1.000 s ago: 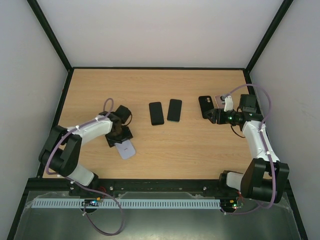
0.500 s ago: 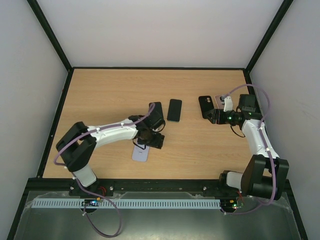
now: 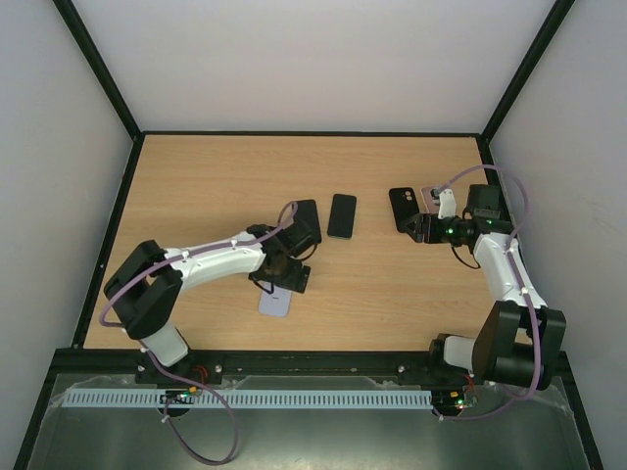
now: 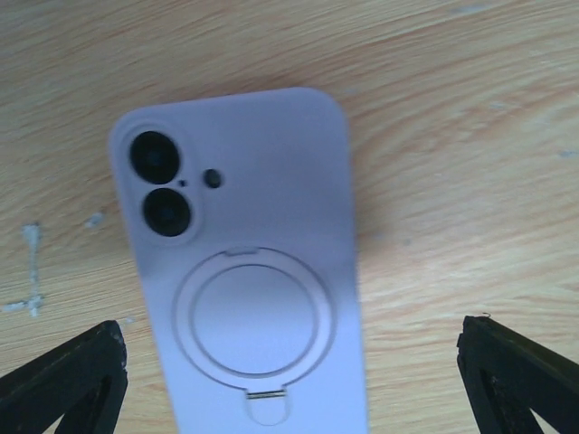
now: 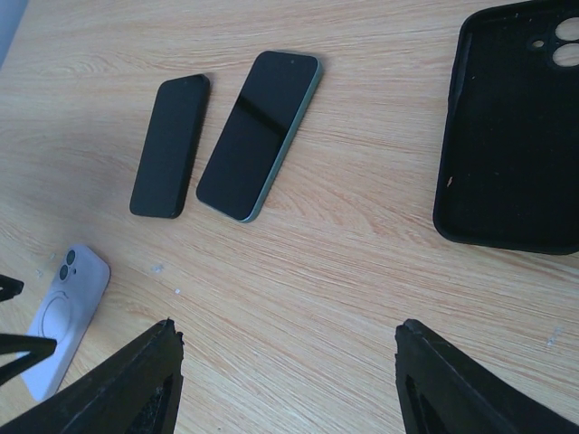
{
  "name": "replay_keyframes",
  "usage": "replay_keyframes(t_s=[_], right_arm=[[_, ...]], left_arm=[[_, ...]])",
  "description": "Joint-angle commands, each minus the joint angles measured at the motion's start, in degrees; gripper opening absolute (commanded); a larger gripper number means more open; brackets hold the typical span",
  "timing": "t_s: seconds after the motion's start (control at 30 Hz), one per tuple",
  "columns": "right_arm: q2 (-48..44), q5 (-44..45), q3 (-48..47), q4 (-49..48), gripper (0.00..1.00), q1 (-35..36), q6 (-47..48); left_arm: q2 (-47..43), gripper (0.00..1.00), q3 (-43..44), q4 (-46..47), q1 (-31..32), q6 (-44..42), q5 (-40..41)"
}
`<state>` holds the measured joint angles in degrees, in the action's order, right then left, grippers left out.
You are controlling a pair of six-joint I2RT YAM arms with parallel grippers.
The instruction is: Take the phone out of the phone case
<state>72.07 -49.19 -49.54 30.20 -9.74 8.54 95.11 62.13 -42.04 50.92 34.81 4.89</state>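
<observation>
Hovering over the flat lilac case (image 4: pixel 244 226) with left gripper (image 4: pixel 289 330) wide open, holding right gripper (image 5: pixel 285 334) open, empty; possibly risking skidding off its thin edges, shoving it aside.

Top view: you've got the left gripper (image 3: pixel 280 276) sitting over the far end of the lilac case (image 3: pixel 275 306), and its arm covers the near end of the black phone (image 3: pixel 307 210). Left wrist view cuts the case's (image 4: pixel 253 271) lower end at the bottom edge, and both fingers (image 4: pixel 72 375) run out at the corners. Right wrist view clips the black case (image 5: pixel 511 136) at the right edge. From above, the right gripper (image 3: pixel 421 227) is too small for you to read how its jaws stand.
</observation>
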Motion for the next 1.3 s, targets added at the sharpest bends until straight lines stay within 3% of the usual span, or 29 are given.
replay_keyframes(t_s=[0.0, 0.23, 0.5, 0.8, 1.13, 1.27], right_arm=[[0.71, -0.57, -0.06, 0.80, 0.64, -0.19, 0.45], [-0.76, -0.17, 0.18, 0.57, 0.64, -0.19, 0.46], [-0.70, -0.47, -0.04, 1.09, 0.64, -0.19, 0.82], [-1.50, -0.38, -0.12, 1.31, 0.64, -0.28, 0.96], [-0.46, -1.20, -0.25, 1.47, 0.64, -0.28, 1.03], [-0.62, -1.42, -0.33, 1.52, 0.64, -0.28, 1.14]], left_arm=[[-0.48, 0.99, -2.48, -0.27, -2.67, -1.86, -2.42], [1.79, 0.97, -3.28, 0.99, -6.90, -2.28, -6.81], [5.38, 0.97, -2.71, 2.49, -7.23, -5.11, -13.62], [9.24, 0.96, -0.38, -0.31, -7.50, -3.82, -7.92], [9.87, 0.88, -2.55, 0.31, -7.15, -0.88, -5.30], [9.67, 0.75, -3.00, 1.27, -6.98, -2.09, -8.15]])
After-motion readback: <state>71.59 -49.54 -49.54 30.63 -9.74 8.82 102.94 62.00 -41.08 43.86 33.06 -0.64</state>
